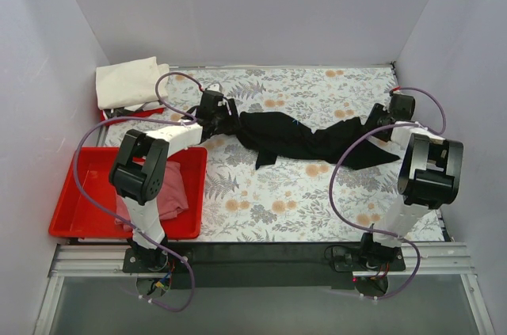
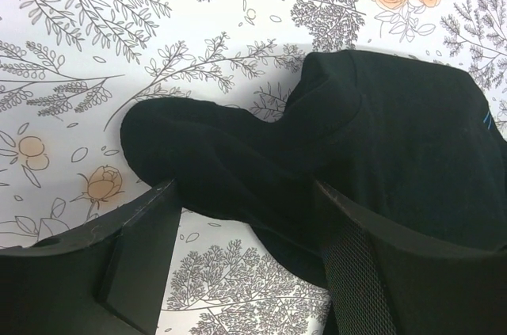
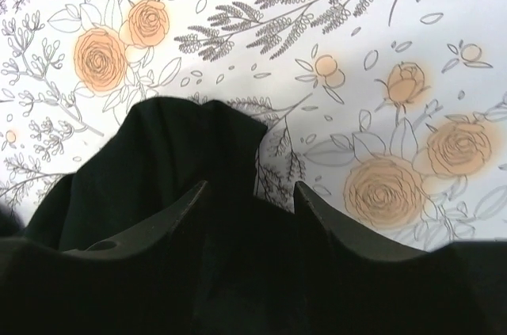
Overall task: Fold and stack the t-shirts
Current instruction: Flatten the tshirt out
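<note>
A black t-shirt [image 1: 301, 138] lies bunched in a long strip across the flowered table. My left gripper [image 1: 220, 117] is at its left end and my right gripper [image 1: 380, 123] at its right end. In the left wrist view the left gripper [image 2: 245, 188] stands open, with a rounded fold of the black t-shirt [image 2: 396, 137] lying between its fingertips. The right gripper [image 3: 249, 188] has its jaws apart around a peak of the black t-shirt [image 3: 158, 161]. A cream-white t-shirt [image 1: 127, 83] sits folded at the back left. A dusty pink t-shirt [image 1: 173, 192] lies crumpled in a red tray [image 1: 79, 192].
The cream shirt rests on a second red tray [image 1: 135, 114], of which only an edge shows. White walls close in the table at the left, back and right. The left arm reaches over the near red tray. Purple cables loop above both arms.
</note>
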### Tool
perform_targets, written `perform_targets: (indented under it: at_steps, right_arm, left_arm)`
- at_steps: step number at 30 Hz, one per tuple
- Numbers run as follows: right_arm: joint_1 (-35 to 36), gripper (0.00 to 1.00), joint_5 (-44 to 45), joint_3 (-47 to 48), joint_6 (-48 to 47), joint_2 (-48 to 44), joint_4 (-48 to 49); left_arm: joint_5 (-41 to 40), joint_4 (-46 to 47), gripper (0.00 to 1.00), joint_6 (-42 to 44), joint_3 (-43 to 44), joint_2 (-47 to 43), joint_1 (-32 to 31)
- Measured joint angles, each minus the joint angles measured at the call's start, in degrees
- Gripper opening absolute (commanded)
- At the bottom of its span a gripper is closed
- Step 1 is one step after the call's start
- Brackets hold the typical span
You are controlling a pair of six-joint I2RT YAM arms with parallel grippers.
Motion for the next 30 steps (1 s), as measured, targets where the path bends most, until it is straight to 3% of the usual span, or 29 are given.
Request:
perform_targets:
  at_steps: [5,8,13,19,22,23,25,30]
  right_arm:
    - [0.0,0.37,-0.09,1.55,1.29,3.74,1.92]
    - [0.0,0.3,-0.02,2.16,1.75,5.42,2.99]
    - [0.0,0.01,-0.07,2.49,2.56,6.67,3.89]
    - [0.0,0.01,-0.22,2.47,2.51,6.6,4.31]
    - [0.0,0.01,-0.22,1.46,2.32,5.07,4.42]
    - [0.0,0.01,-0.17,0.59,2.14,3.5,4.31]
    - [0.0,0.01,-0.02,-0.9,1.92,0.09,4.28]
    - [0.0,0.01,0.35,-3.63,0.66,-11.85,4.42]
  left_arm:
    - [1.16,0.57,0.6,-0.33,-0.96,-0.02,0.0]
    - [2.32,0.94,0.6,-0.68,-1.31,-0.04,0.0]
    - [3.91,0.98,0.59,-1.22,-1.75,-0.07,0.17]
    - [5.31,1.97,0.39,-2.21,-2.49,-0.07,0.24]
    - [4.94,2.23,0.24,-2.27,-3.04,-0.33,0.24]
    - [4.61,2.21,0.13,-2.36,-3.3,-0.66,0.24]
    - [3.67,2.12,0.05,-2.19,-3.72,-1.44,0.24]
    - [0.94,0.83,0.0,-2.03,-4.07,-5.14,0.24]
